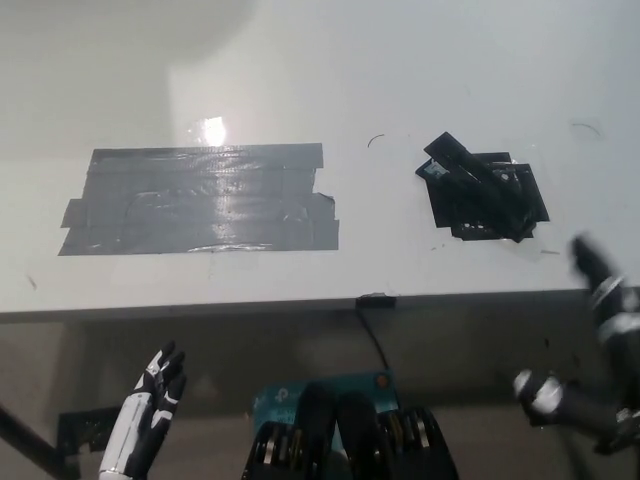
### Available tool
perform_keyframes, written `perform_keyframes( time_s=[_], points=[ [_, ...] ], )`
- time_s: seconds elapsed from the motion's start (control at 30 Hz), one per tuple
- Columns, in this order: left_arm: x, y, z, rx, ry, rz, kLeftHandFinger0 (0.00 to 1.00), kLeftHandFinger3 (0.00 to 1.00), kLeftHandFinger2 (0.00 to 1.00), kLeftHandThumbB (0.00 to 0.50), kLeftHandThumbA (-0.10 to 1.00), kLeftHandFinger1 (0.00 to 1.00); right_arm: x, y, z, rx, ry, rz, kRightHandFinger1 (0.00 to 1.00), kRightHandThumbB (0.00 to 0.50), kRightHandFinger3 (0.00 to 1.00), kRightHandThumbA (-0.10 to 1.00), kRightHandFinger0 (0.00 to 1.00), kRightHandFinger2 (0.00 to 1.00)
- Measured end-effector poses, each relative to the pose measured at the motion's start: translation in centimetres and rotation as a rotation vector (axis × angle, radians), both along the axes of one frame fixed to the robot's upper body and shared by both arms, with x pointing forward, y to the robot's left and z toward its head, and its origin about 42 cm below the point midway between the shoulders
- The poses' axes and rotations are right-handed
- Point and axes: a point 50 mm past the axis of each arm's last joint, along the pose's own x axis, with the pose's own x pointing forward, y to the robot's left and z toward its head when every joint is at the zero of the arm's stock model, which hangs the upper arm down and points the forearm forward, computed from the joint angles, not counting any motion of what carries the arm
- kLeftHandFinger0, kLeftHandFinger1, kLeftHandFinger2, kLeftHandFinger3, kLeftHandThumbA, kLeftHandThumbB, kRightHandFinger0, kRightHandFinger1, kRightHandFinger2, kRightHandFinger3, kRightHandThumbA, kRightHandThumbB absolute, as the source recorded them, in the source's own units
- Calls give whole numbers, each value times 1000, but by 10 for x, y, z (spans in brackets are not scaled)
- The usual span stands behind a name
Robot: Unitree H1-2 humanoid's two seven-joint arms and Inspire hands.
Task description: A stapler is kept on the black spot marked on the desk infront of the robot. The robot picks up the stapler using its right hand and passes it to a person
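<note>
White tabletop [420,80] carried a large grey tape patch [200,200] and a black tape spot [485,195], where a dark stapler [462,160] apparently lay, hard to separate from the tape. Black right hand [590,350] hovered open, empty, above the table edge. White left hand [150,415] rested open, low. No writing was legible.

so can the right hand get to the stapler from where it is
Probably yes: the stapler lies uncovered on its black patch, and the open right hand sits well above the desk edge with nothing between.
</note>
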Motion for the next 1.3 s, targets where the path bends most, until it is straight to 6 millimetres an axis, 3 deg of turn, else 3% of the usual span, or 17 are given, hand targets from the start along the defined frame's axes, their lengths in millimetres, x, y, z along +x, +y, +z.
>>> perform_keyframes(
  time_s=[0.13,0.3,0.53,0.63,0.73,0.87,0.97,1.3],
  points=[
    [0,0,-1,1,2,0,1000,1000,1000,500,865,1000,33,-7,40,-104,-79,-32,1000,262,1000,1000,1000,1000],
    [-1,-1,-2,-1,3,0,1000,1000,1000,497,869,1000,91,-11,70,-195,-49,-75,1000,316,1000,1000,1000,1000],
    [0,-1,-2,-2,1,-1,1000,1000,1000,499,866,1000,181,-6,89,-295,152,-114,1000,299,1000,1000,1000,1000],
    [0,-1,-2,-2,-4,-2,1000,1000,1000,500,868,1000,218,3,95,-349,260,-123,1000,352,1000,1000,1000,1000],
    [0,-1,-2,-2,-10,-4,1000,1000,1000,500,863,1000,242,10,98,-388,334,-138,1000,355,1000,1000,1000,1000],
    [0,-1,-2,-3,-12,-4,1000,1000,1000,500,854,1000,270,15,92,-418,442,-157,1000,348,1000,1000,1000,1000],
    [0,-2,-2,-4,-13,-4,1000,1000,1000,497,871,1000,281,18,84,-437,495,-162,1000,386,1000,1000,1000,1000],
    [1,-2,-1,-1,-17,-6,1000,1000,1000,483,883,1000,291,30,50,-536,606,-170,1000,355,1000,1000,1000,1000]
  ],
)
